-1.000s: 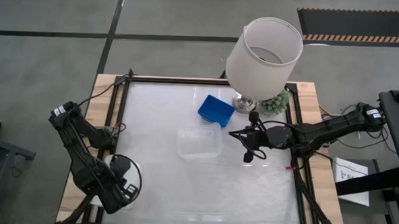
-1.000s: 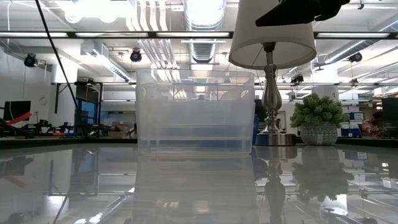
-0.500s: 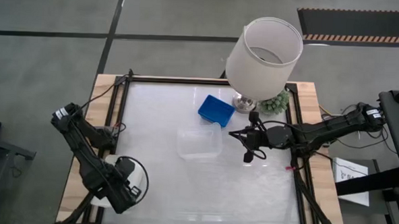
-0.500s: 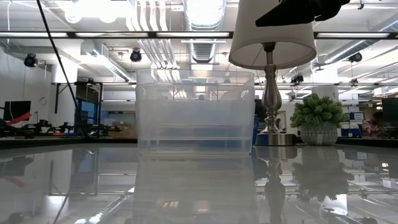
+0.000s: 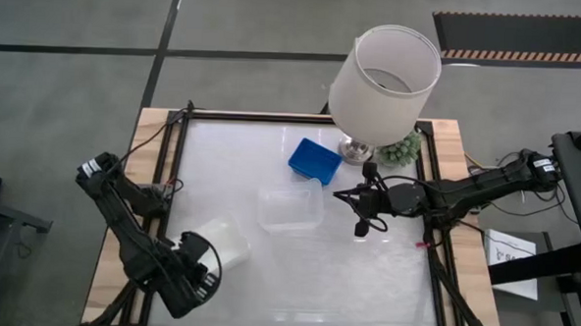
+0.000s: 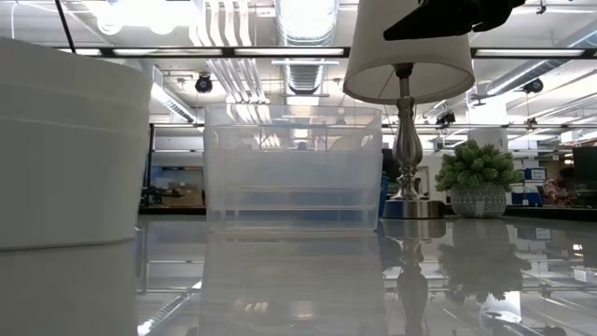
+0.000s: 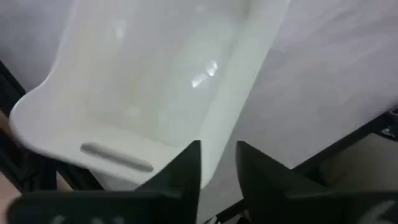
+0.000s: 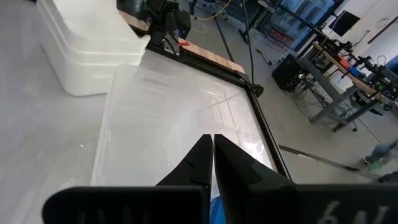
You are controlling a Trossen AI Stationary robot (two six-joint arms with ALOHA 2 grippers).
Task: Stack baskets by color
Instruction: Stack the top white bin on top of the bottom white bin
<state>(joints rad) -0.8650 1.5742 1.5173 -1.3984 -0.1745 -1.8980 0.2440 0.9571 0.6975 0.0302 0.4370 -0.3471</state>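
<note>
White plastic, opaque and thin-walled: the white basket (image 5: 220, 246) sits at about 8 o'clock on the tabletop (image 5: 364, 274), just beside the left gripper (image 5: 195, 282). In the left wrist view the left gripper's fingers straddle the basket's near wall, one inside and one outside, slightly parted; whether they pinch the wall or have let go I cannot tell. It looks light and fairly stiff, though a shallow shell like this would likely flex if squeezed across its width and slide on the glossy surface if pushed. The rim or a side wall is the sensible hold.

Toward the centre stands the clear basket (image 5: 290, 208), transparent and probably just as light and slippery. At about 12 o'clock from it, near the tabletop's far side, lies the blue basket (image 5: 314, 161), tilted.

At 3 o'clock of the clear basket the right gripper (image 5: 360, 225) hangs with its fingers pressed together, holding nothing.

Open room is good across the near half and the left side. The crowded part is the far right corner, where the lamp (image 5: 384, 81) and a small plant (image 5: 402, 148) stand close to the blue basket. The dark frame rails (image 5: 169, 158) border both long edges.
</note>
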